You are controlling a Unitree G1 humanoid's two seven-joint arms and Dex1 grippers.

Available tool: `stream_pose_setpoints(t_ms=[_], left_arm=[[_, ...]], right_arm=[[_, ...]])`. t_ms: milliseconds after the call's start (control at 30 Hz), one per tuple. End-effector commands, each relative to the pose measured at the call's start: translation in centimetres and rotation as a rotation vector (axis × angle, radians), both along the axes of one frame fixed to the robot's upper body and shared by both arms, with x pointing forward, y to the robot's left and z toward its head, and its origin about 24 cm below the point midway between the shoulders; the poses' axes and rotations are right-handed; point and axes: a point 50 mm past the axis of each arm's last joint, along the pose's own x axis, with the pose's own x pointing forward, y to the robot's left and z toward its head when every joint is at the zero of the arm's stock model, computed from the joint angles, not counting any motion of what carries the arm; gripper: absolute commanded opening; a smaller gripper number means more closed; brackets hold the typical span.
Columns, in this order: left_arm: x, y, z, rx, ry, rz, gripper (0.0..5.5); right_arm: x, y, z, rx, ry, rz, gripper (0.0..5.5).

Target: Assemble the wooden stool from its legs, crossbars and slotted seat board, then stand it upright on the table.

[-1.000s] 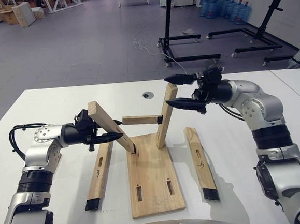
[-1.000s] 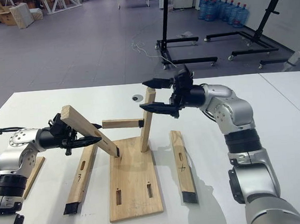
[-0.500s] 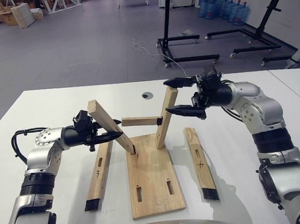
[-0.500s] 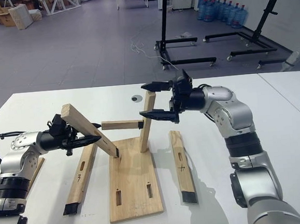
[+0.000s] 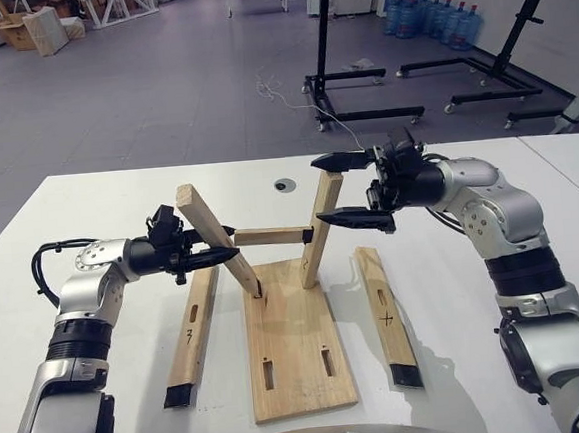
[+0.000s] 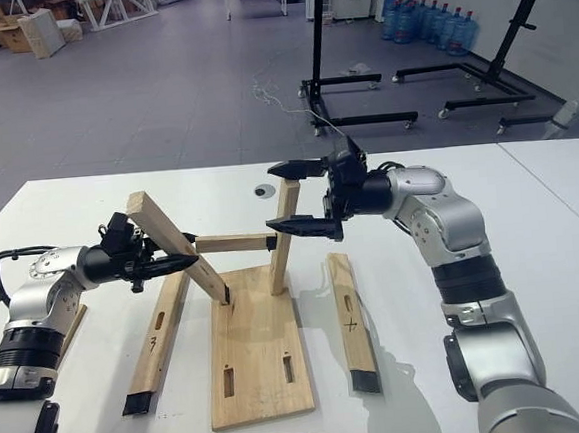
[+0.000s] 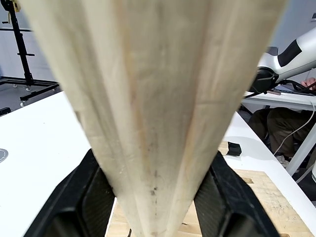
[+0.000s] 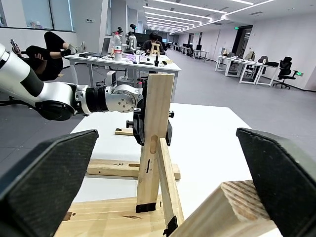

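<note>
The slotted seat board [image 5: 295, 346] lies flat at the table's middle. A tilted leg [image 5: 216, 237] stands with its foot in the board's far left slot, and my left gripper [image 5: 222, 248] is shut on its middle; its fingers [image 7: 84, 197] flank the wood. A second leg [image 5: 321, 229] leans in the far right slot. A crossbar [image 5: 271, 235] sticks out from it toward the tilted leg, its free end by that leg. My right gripper [image 5: 325, 190] is open, its jaws on the far and near sides of that leg's top end [image 8: 232, 207].
Two loose slotted pieces lie flat, one left of the board [image 5: 191, 330] and one right of it [image 5: 386, 314]. Another strip [image 6: 68, 329] lies under my left arm. A cable hole [image 5: 285, 185] sits in the table behind the legs.
My left gripper has shifted right and swung the tilted leg steeper, closing on the crossbar's free end. The right gripper has edged left around the other leg's top.
</note>
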Motion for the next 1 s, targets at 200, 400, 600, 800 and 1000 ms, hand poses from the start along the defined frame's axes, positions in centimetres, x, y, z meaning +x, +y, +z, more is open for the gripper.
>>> stream_pose_setpoints(t_ms=[200,400,600,800,1000], left_arm=[[-0.3,0.1,-1.7,0.08,0.085,0.006,2.03],[0.2,-0.5,-1.8,0.107,0.107,-0.02,2.03],[0.9,-1.1,-1.8,0.124,0.12,-0.039,2.03],[1.0,-1.3,-2.2,0.164,0.145,-0.057,2.03],[1.3,-1.8,-2.1,0.203,0.135,-0.087,2.03]], right_arm=[[-0.5,0.4,-2.5,-0.093,0.083,0.019,5.13],[-0.7,1.1,-2.2,-0.111,0.053,0.055,5.13],[-0.5,1.3,-2.1,-0.128,0.041,0.071,5.13],[-0.5,1.5,-2.2,-0.138,0.029,0.073,5.13],[-0.8,2.3,-0.5,-0.089,-0.043,0.075,5.13]])
